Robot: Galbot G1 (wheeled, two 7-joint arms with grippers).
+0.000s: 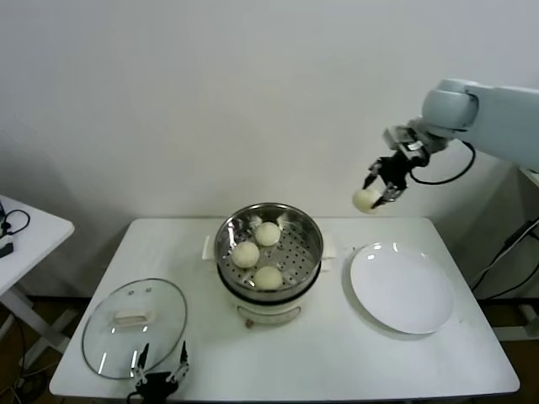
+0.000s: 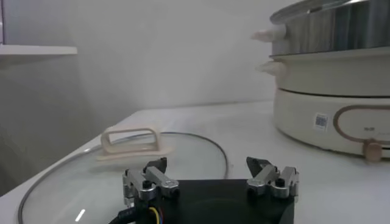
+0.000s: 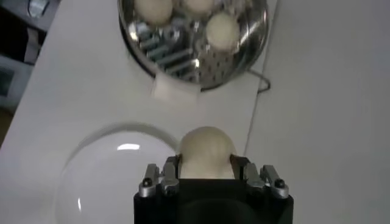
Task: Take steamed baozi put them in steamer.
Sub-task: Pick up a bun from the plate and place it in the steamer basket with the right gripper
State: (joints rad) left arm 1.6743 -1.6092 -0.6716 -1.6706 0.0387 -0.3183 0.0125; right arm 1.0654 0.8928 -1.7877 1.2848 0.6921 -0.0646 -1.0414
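Looking down from the head camera, you see your left gripper [image 1: 160, 370] parked at the near edge of the table [image 1: 320, 362], low and idle, its fingers standing apart with nothing between them. Just beyond it lies the glass lid [image 1: 135, 326], flat on the table, its pale handle [image 2: 129, 140] up; in the left wrist view the lid sits right in front of the spread fingers.

Farther in, at the middle of the table, you have the steamer [image 1: 269, 252] on its white base. Three baozi already rest on its perforated tray: one near [image 1: 269, 277], one to the left [image 1: 246, 253], one at the back [image 1: 268, 233]. To the right of the steamer lies the white plate [image 1: 402, 289], bare.

Farthest back, your right gripper [image 1: 381, 195] hangs in the air above the table's far edge, beyond the plate and well apart from the steamer. Its fingers are clamped on the fourth baozi [image 3: 207, 151], one on each side of the bun. In the right wrist view you see that bun held over the plate's rim, with the steamer and its three buns farther off.
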